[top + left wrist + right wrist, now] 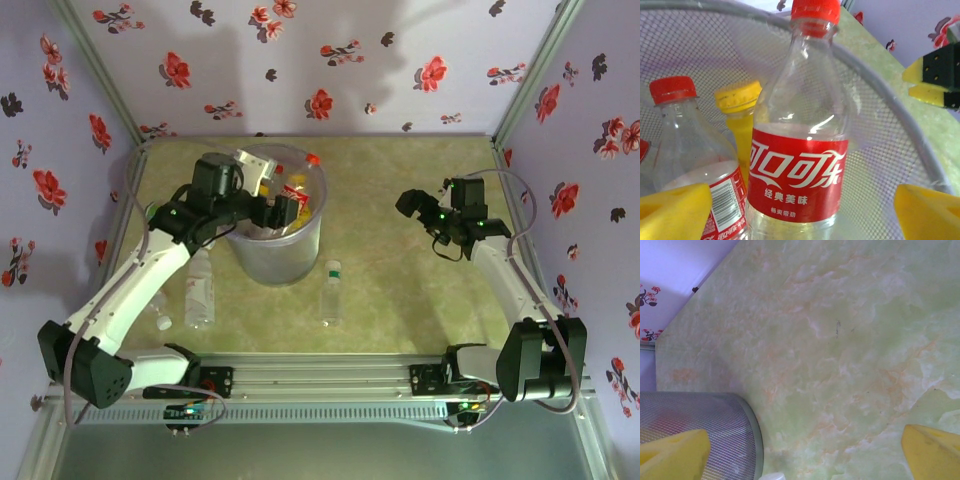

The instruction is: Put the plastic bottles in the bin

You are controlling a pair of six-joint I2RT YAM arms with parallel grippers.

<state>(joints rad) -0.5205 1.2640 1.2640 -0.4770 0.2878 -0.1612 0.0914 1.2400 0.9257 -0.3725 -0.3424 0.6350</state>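
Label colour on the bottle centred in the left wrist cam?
The label is red with white lettering; left wrist view shows it best.

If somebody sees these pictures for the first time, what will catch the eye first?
First comes the red-label bottle, very close to the left wrist camera, inside the grey bin and between the open fingers of the left gripper. Next, in the top view, two clear bottles lie on the table beside the bin: a green-labelled bottle to its right and a longer bottle to its left.
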